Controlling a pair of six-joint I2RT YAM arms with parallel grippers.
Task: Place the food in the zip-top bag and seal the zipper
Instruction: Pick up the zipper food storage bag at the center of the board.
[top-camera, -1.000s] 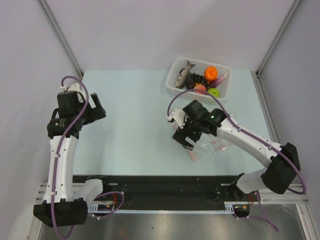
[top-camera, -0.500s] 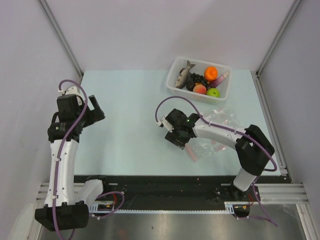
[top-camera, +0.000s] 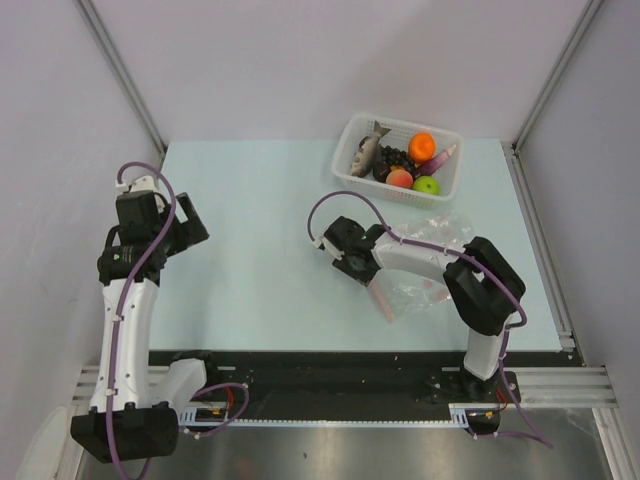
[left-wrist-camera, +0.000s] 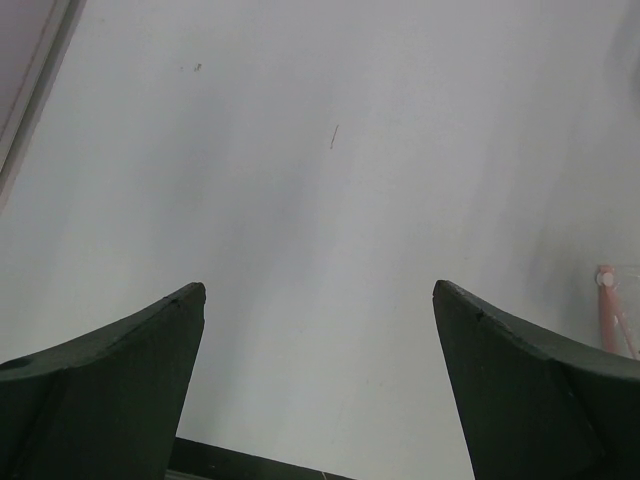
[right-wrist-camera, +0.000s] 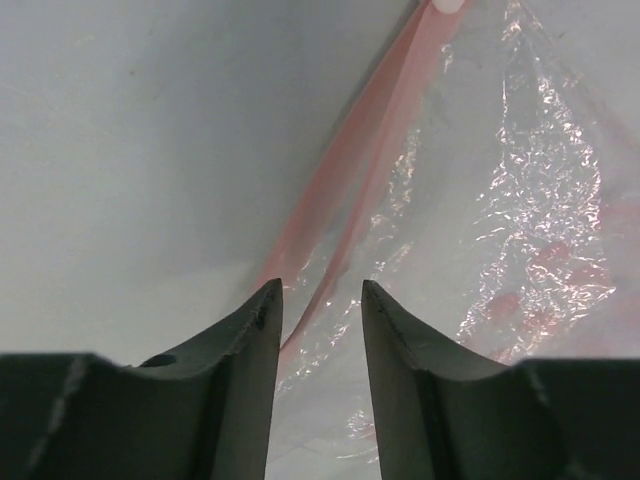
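Crinkly clear bag (right-wrist-camera: 520, 200), thin straight pink-red zipper (right-wrist-camera: 350, 160)

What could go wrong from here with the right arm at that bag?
1. The right gripper straddles the zipper with jaws narrowly apart; it may pinch both layers and hold the mouth shut.
2. The zip-top bag lies loose and may slide.
3. The left gripper hangs open far off, so nothing steadies it.
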